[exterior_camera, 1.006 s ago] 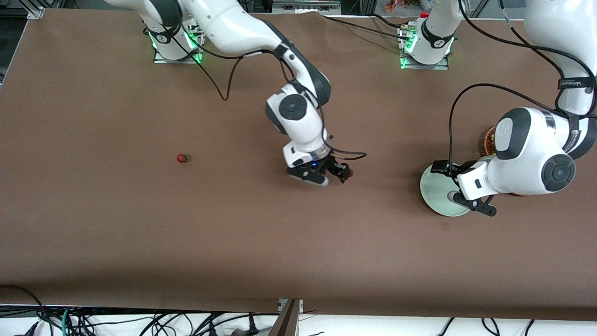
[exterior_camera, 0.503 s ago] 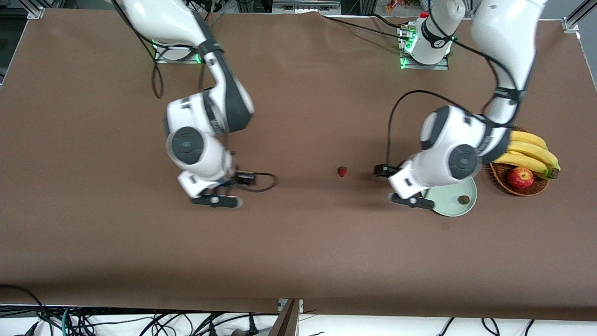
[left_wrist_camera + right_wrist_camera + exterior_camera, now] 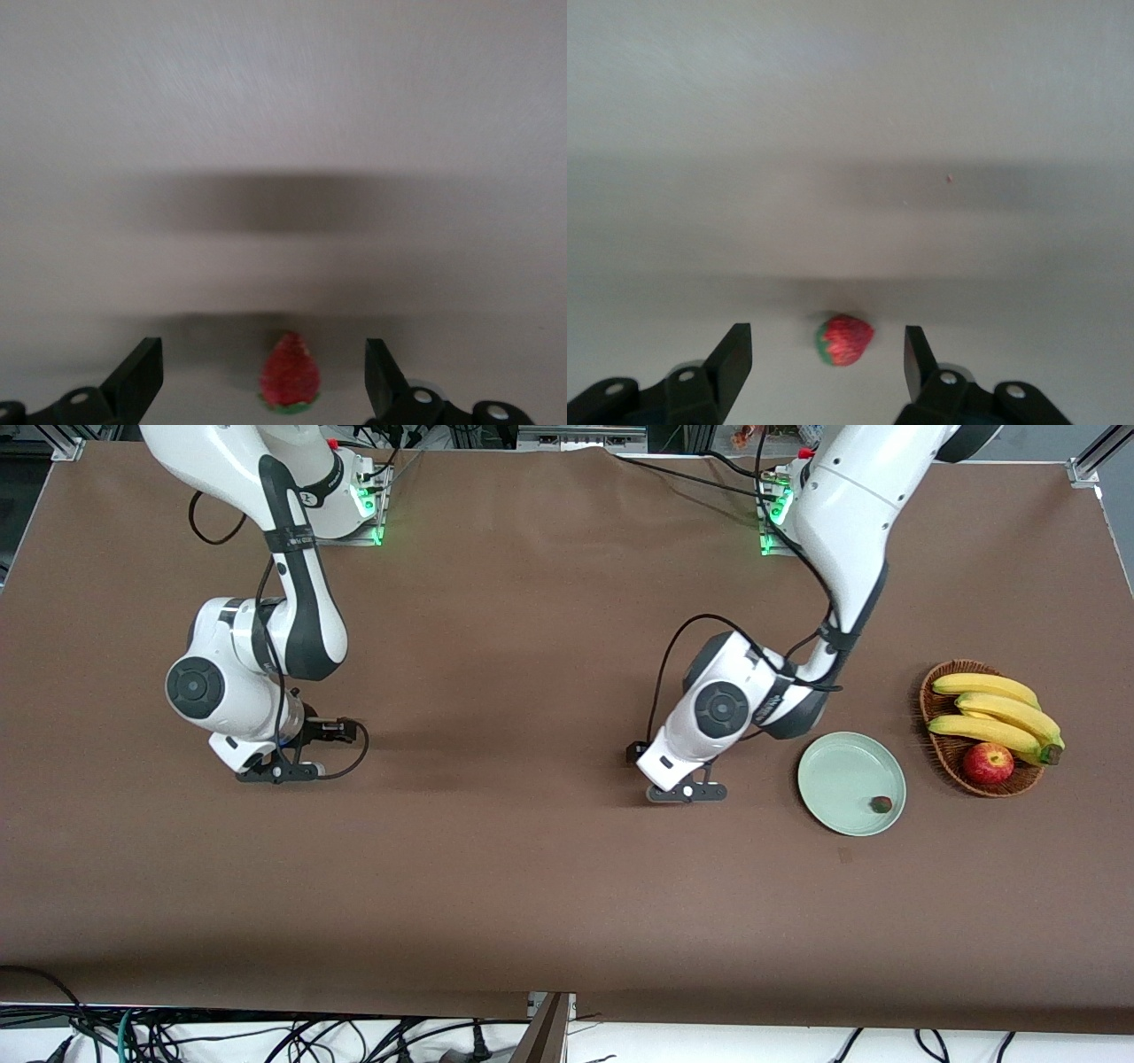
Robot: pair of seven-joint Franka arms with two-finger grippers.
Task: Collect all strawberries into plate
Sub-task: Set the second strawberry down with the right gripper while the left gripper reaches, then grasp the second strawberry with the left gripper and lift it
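Observation:
One strawberry [image 3: 881, 804] lies in the pale green plate [image 3: 833, 775], near its rim. My left gripper [image 3: 687, 791] is low over the table beside the plate, toward the right arm's end. It is open [image 3: 264, 351] around a second strawberry [image 3: 289, 382] that lies on the table between the fingers. My right gripper [image 3: 278, 771] is low over the table at the right arm's end. It is open [image 3: 827, 331] around a third strawberry [image 3: 843, 340], which touches neither finger. Both of these berries are hidden in the front view.
A brown wicker basket [image 3: 941, 755] with bananas [image 3: 992, 710] and a red apple [image 3: 988, 763] stands beside the plate at the left arm's end. Brown cloth covers the table.
The right arm left a strawberry mid-table and swung to its own end, over the berry there. The left arm moved from the plate, where a berry now lies, to the mid-table berry.

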